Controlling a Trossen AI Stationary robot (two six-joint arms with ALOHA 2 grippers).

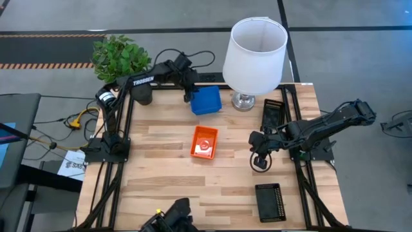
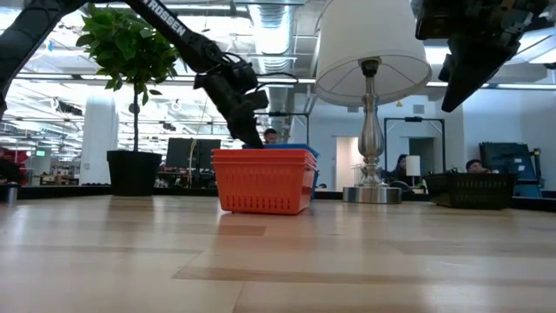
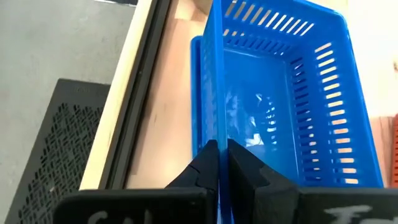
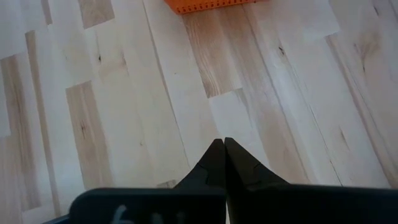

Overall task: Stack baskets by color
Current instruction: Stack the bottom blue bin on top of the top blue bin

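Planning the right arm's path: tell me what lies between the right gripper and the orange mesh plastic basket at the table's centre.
Only bare wooden tabletop. The high view shows nothing between the shut right gripper and the orange basket.

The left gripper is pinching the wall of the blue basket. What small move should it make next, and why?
Probably open the fingers and let go. The left gripper is shut on the wall of the blue basket, which seems to sit at the table's far edge, apart from the red basket; no other loose blue basket shows. The right gripper is shut, holding nothing.
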